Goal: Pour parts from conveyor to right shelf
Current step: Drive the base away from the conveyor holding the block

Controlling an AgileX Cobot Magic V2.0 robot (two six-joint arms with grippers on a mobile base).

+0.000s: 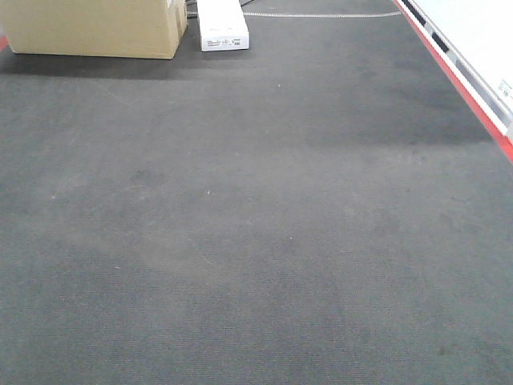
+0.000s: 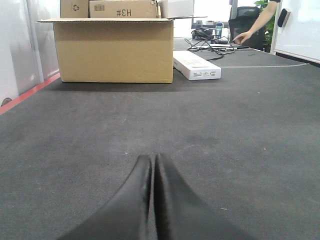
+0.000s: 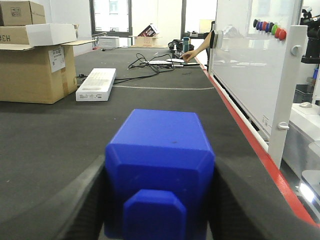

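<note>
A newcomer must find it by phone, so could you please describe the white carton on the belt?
Start at the wide dark-grey conveyor and find the big brown cardboard box standing on it. Lying flat just beside it is the white carton: long, low and white, unlike the tall brown box.

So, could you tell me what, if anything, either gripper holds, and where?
The right gripper clamps the blue block by its two sides; the left gripper holds nothing.

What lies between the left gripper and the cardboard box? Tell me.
In the left wrist view, only bare conveyor belt separates the shut left gripper from the cardboard box; the white carton lies to the right.
</note>
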